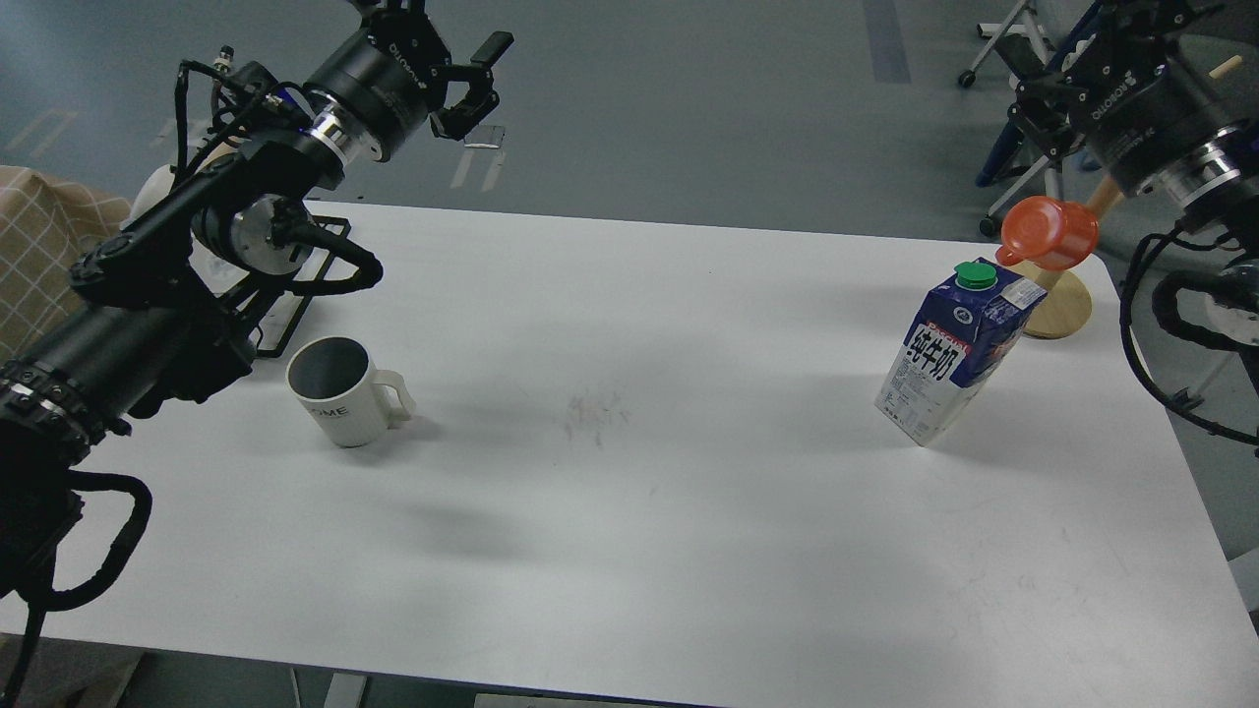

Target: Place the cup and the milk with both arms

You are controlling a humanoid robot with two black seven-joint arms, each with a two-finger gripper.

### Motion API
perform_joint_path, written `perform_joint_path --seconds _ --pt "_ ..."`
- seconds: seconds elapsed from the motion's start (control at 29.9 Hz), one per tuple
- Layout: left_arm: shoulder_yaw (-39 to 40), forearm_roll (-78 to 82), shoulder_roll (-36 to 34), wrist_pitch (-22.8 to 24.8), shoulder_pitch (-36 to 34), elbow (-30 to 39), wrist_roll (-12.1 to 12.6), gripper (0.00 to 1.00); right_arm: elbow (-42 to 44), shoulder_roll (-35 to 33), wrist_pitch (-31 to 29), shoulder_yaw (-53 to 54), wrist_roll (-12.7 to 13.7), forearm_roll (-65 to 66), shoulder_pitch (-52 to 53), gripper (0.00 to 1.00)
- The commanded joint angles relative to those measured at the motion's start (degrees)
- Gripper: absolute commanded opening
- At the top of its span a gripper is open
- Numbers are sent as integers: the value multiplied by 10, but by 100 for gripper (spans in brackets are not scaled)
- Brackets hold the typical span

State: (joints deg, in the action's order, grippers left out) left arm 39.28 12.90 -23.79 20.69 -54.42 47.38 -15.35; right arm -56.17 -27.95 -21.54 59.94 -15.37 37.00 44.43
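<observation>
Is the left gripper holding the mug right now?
No, the left gripper is raised with its fingers spread and empty, well apart from the cup, which stands upright on the white table.

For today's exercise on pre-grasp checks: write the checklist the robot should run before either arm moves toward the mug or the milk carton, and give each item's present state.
1. Cup upright on the table, handle facing right: ok.
2. Milk standing, green cap on: ok.
3. Left gripper open and empty, raised beyond the table's far edge: ok.
4. Right gripper at the top right, fingers open: ok.
5. Clear space around the milk: not ok, the orange cup on its wooden stand sits close behind.
6. Clear space around the cup: not ok, the left arm and a black rack crowd its left side.
</observation>
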Motion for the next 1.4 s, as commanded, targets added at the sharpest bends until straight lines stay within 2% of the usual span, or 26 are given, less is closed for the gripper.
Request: perform_joint_path --seconds 0.0,0.3,0.97,1.37 --pt "4 -1 -1 -3 1 2 1 99 -1 0 -1 1 0 0 -1 100" --pt "-3 31 -6 1 1 10 8 99 -2 1 -1 1 0 0 -2 100" --pt "-6 43 -7 15 6 10 7 99 -3 4 0 2 -2 0 -5 100" --pt "-5 70 -32 26 9 32 9 99 -4 4 0 2 -2 0 -6 100"
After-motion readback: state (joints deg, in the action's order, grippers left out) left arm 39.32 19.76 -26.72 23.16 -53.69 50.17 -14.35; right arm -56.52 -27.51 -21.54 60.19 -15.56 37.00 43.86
